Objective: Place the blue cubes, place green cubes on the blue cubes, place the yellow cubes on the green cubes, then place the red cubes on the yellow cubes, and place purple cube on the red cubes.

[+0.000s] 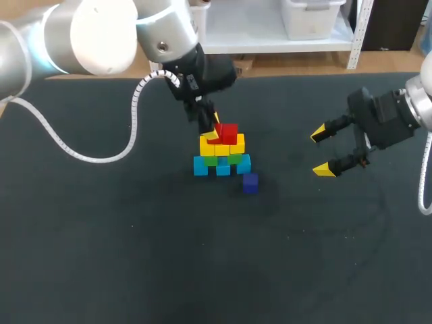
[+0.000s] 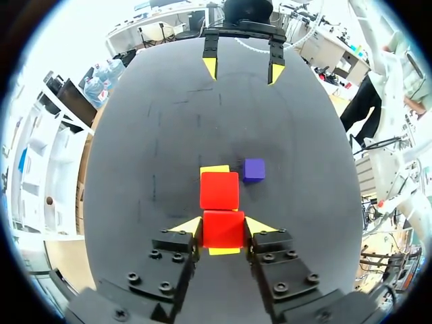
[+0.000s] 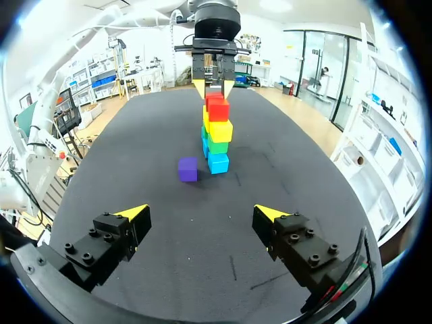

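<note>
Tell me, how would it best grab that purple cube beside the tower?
Probably from straight above, pinching two opposite flat sides of the purple cube: it rests flat on the table, apart from the stack, top uncovered. The open right gripper is free; the left gripper grips a red cube.

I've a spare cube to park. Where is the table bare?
Bare: the table on the robot's side of the purple cube, and the strip between that cube and the right pincer. Crowded: the cube stack, where the left pincer grips a red cube.
</note>
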`<act>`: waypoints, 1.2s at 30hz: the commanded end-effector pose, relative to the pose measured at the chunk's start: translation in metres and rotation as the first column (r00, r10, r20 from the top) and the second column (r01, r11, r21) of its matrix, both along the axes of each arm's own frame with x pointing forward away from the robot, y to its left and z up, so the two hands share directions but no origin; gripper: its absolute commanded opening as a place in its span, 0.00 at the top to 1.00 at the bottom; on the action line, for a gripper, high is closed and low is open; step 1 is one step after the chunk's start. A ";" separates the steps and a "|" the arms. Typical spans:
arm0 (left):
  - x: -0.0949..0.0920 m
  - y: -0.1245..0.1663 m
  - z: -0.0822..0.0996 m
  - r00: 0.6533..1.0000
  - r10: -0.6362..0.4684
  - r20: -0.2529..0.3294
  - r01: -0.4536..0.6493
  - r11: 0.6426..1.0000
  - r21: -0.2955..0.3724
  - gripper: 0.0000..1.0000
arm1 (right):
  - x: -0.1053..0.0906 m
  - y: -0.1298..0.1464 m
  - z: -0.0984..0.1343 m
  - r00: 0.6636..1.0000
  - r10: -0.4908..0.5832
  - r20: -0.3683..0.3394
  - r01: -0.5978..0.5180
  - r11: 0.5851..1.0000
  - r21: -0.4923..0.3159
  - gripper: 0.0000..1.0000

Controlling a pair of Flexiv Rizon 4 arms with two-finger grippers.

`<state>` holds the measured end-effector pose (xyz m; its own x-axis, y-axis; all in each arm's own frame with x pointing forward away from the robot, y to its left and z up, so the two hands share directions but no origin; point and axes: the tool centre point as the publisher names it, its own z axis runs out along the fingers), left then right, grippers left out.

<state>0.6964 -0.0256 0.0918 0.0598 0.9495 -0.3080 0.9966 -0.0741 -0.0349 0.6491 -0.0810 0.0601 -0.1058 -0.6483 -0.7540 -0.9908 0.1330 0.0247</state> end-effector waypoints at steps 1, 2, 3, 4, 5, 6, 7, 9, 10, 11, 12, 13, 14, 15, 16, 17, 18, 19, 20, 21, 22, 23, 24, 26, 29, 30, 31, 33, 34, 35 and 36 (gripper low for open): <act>0.003 -0.002 0.000 1.000 -0.002 -0.005 0.002 1.000 0.003 0.60 | 0.001 0.000 -0.001 1.000 0.001 0.001 -0.001 1.000 0.003 0.00; 0.003 -0.002 0.000 1.000 -0.002 -0.005 0.002 1.000 0.004 0.59 | 0.001 0.000 -0.001 1.000 0.001 0.001 -0.001 1.000 0.003 0.00; 0.003 -0.002 0.000 1.000 -0.001 -0.005 0.001 1.000 0.004 0.58 | 0.001 0.000 -0.001 1.000 0.001 0.001 -0.001 1.000 0.003 0.00; 0.003 -0.002 0.000 1.000 -0.001 -0.005 0.001 1.000 0.005 0.58 | 0.001 0.000 -0.001 1.000 0.001 0.001 -0.001 1.000 0.003 0.00; 0.003 -0.002 0.000 1.000 -0.001 -0.005 0.001 1.000 0.004 0.58 | 0.001 0.000 -0.001 1.000 0.001 0.001 -0.001 1.000 0.003 0.00; 0.003 -0.002 0.000 1.000 -0.001 -0.006 0.001 1.000 0.004 0.58 | 0.001 0.000 -0.001 1.000 0.001 0.001 -0.001 1.000 0.003 0.00; 0.003 -0.002 0.000 1.000 0.000 -0.006 0.000 1.000 0.005 0.57 | 0.001 0.000 -0.001 1.000 0.001 0.001 -0.001 1.000 0.003 0.00; 0.003 -0.002 0.000 1.000 0.001 -0.006 -0.001 1.000 0.005 0.57 | 0.001 0.000 -0.001 1.000 0.001 0.001 -0.001 1.000 0.003 0.00; 0.003 -0.002 0.000 1.000 0.001 -0.007 -0.001 1.000 0.006 0.57 | 0.001 0.000 -0.001 1.000 0.001 0.001 -0.001 1.000 0.003 0.00; 0.003 -0.002 0.000 1.000 0.001 -0.007 -0.001 1.000 0.006 0.58 | 0.001 0.000 -0.001 1.000 0.001 0.001 -0.001 1.000 0.003 0.00; 0.003 -0.002 0.000 1.000 0.001 -0.008 -0.001 1.000 0.006 0.58 | 0.001 0.000 -0.001 1.000 0.001 0.001 -0.001 1.000 0.003 0.00; 0.003 -0.002 0.000 1.000 0.002 -0.009 -0.002 1.000 0.006 0.58 | 0.001 0.000 -0.001 1.000 0.001 0.001 -0.001 1.000 0.003 0.00; 0.003 -0.002 0.000 1.000 0.002 -0.009 -0.002 1.000 0.006 0.58 | 0.001 0.000 -0.001 1.000 0.001 0.001 -0.001 1.000 0.003 0.00; 0.003 -0.002 -0.001 1.000 0.002 -0.008 -0.002 1.000 0.006 0.59 | 0.001 0.000 -0.001 1.000 0.001 0.001 -0.001 1.000 0.003 0.00; 0.003 -0.002 -0.001 1.000 0.002 -0.008 -0.002 1.000 0.006 0.59 | 0.001 0.000 -0.001 1.000 0.001 0.001 -0.001 1.000 0.003 0.00; 0.003 -0.002 -0.001 1.000 0.003 -0.008 -0.003 1.000 0.006 0.59 | 0.001 0.000 -0.001 1.000 0.001 0.001 -0.001 1.000 0.003 0.00; 0.004 -0.002 -0.001 1.000 0.004 -0.007 -0.004 1.000 0.007 0.59 | 0.001 0.000 -0.001 1.000 0.001 0.001 -0.001 1.000 0.003 0.00; 0.004 -0.002 -0.001 1.000 0.005 -0.007 -0.005 1.000 0.006 0.59 | 0.001 0.000 -0.001 1.000 0.001 0.001 -0.001 1.000 0.003 0.00; 0.005 -0.002 -0.001 1.000 0.007 -0.006 -0.007 1.000 0.006 0.59 | 0.001 0.000 -0.001 1.000 0.001 0.001 -0.001 1.000 0.003 0.00; 0.005 -0.002 -0.001 1.000 0.008 -0.006 -0.008 1.000 0.006 0.59 | 0.001 0.000 -0.001 1.000 0.001 0.001 -0.001 1.000 0.003 0.00; 0.005 -0.002 -0.001 1.000 0.009 -0.006 -0.009 1.000 0.005 0.59 | 0.001 0.000 -0.001 1.000 0.001 0.001 -0.001 1.000 0.003 0.00; 0.005 -0.003 -0.001 1.000 0.010 -0.005 -0.010 1.000 0.005 0.59 | 0.001 0.000 -0.001 1.000 0.001 0.001 -0.001 1.000 0.003 0.00; 0.005 -0.003 -0.001 1.000 0.010 -0.005 -0.010 1.000 0.005 0.58 | 0.001 0.000 -0.001 1.000 0.001 0.001 -0.001 1.000 0.003 0.00; 0.006 -0.004 -0.001 1.000 0.010 -0.005 -0.010 1.000 0.005 0.58 | 0.001 0.000 -0.001 1.000 0.001 0.001 -0.001 1.000 0.003 0.00; 0.005 -0.004 -0.001 1.000 0.009 -0.006 -0.009 1.000 0.005 0.58 | 0.001 0.000 -0.001 1.000 0.001 0.001 -0.001 1.000 0.003 0.00; 0.006 -0.004 -0.001 1.000 0.010 -0.007 -0.010 1.000 0.006 0.58 | 0.001 0.000 -0.001 1.000 0.001 0.001 -0.001 1.000 0.003 0.00; 0.006 -0.004 -0.001 1.000 0.010 -0.006 -0.010 1.000 0.006 0.58 | 0.001 0.000 -0.001 1.000 0.001 0.001 -0.001 1.000 0.003 0.00; 0.006 -0.004 -0.001 1.000 0.010 -0.005 -0.010 1.000 0.006 0.58 | 0.001 0.000 -0.001 1.000 0.001 0.001 -0.001 1.000 0.003 0.00; 0.006 -0.004 -0.001 1.000 0.010 -0.005 -0.010 1.000 0.007 0.59 | 0.001 0.000 -0.001 1.000 0.001 0.001 -0.001 1.000 0.003 0.00; 0.006 -0.004 -0.001 1.000 0.010 -0.005 -0.010 1.000 0.007 0.58 | 0.001 0.000 -0.001 1.000 0.001 0.001 -0.001 1.000 0.003 0.00; 0.006 -0.004 -0.001 1.000 0.010 -0.005 -0.010 1.000 0.008 0.58 | 0.001 0.000 -0.001 1.000 0.001 0.001 -0.001 1.000 0.003 0.00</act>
<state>0.7006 -0.0286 0.0909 0.0495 0.9509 -0.3056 0.9973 -0.0635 -0.0362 0.6491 -0.0810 0.0601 -0.1058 -0.6483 -0.7540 -0.9908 0.1330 0.0247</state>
